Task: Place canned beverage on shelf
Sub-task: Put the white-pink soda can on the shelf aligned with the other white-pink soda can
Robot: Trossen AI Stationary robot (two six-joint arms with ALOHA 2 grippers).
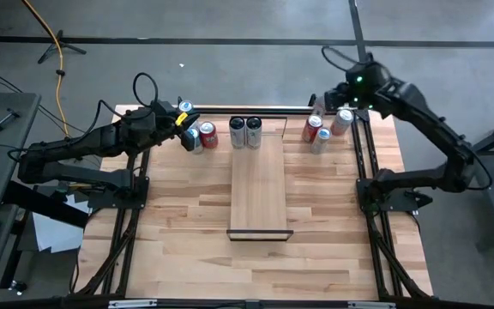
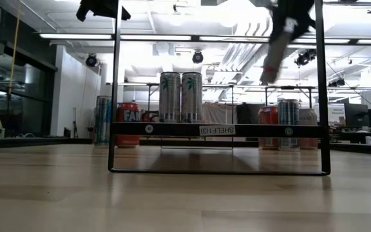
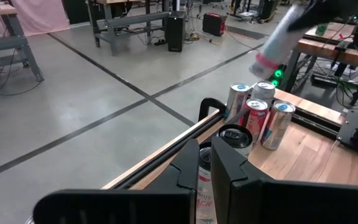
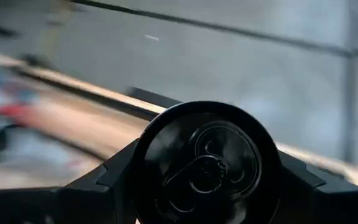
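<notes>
The right gripper (image 4: 207,180) grips a can (image 4: 207,165) between its fingers, lifted off the table at about one o'clock in the high view, apparently tilted, though motion blur makes that uncertain. Below it, three more cans (image 1: 320,133) wait on the tabletop. Two cans (image 1: 245,131) already stand at the twelve o'clock end of the shelf (image 1: 260,193); the held one has yet to be carried there. The left gripper (image 1: 183,120), pinched closed, waits at eleven o'clock beside other cans (image 1: 200,137).
</notes>
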